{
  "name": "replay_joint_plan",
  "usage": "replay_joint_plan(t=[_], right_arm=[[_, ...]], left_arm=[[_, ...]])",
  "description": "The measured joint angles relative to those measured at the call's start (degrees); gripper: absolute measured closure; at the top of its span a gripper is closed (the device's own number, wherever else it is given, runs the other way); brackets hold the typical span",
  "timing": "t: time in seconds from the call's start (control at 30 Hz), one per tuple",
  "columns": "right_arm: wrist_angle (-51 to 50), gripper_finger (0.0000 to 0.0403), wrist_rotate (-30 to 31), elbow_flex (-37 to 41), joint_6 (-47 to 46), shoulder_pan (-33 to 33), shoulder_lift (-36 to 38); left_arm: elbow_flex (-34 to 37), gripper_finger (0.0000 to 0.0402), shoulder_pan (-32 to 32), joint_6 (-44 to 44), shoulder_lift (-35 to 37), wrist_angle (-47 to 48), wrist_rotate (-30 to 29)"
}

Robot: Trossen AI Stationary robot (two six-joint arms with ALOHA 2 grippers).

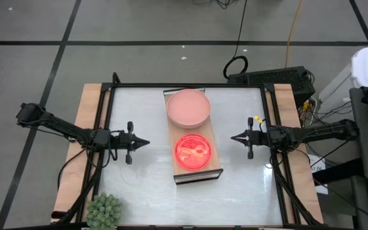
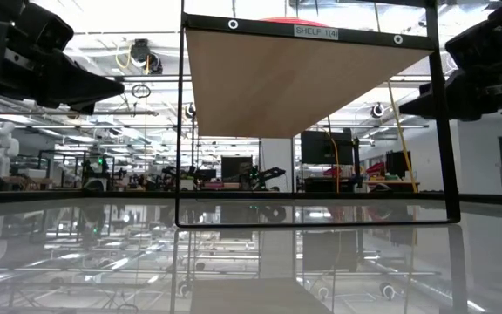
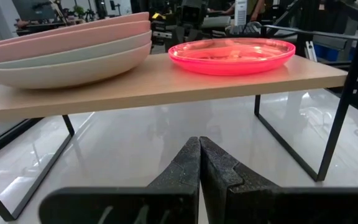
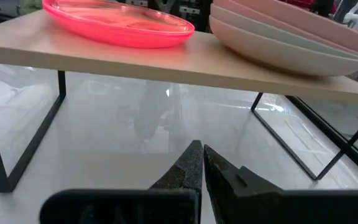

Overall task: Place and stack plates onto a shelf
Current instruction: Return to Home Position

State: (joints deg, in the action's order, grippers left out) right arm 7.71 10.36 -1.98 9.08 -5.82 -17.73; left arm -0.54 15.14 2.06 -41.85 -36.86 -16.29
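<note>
plates (image 1: pixel 188 107) are all sitting on the shelf (image 1: pixel 216 155) in two stacks, none left on the table (image 1: pixel 139 185), so the job appears to be finishing with the arms going home.

nearest, a spiky plant (image 1: pixel 104 212) is standing at the table's left front corner, well apart from everything. the shelf's dark end is facing front, and the hot pink stack (image 1: pixel 192 152) is lying just behind it, well inside the board's edges. level with this stack, the left jaws are pressed fully together with nothing between them and pointing at the shelf's left side, and the right jaws are doing the same on the other side. both are hanging lower than the board, tips aimed under it.

judging from that, each arm is best drawing straight back and level before rising, since lifting early near the board's long edge is risking a knock to the stacks. open table is lying between each tip and the shelf legs.

farther back, the pale stack (image 3: pixel 67 53) is reaching about to the board's long edges, so it is looking the easier one to nudge. beyond it, the black frame (image 1: pixel 139 85) is closing the far edge.
</note>
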Motion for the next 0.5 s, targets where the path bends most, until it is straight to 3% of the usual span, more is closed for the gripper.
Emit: replay_joint_plan(t=[0.5], right_arm=[[-6.7,0.0403,-2.8,0.1,0.4,0.0,12.4]], left_arm=[[0.0,0.0398,0.0,-1.0,0.0,0.2,1.3]])
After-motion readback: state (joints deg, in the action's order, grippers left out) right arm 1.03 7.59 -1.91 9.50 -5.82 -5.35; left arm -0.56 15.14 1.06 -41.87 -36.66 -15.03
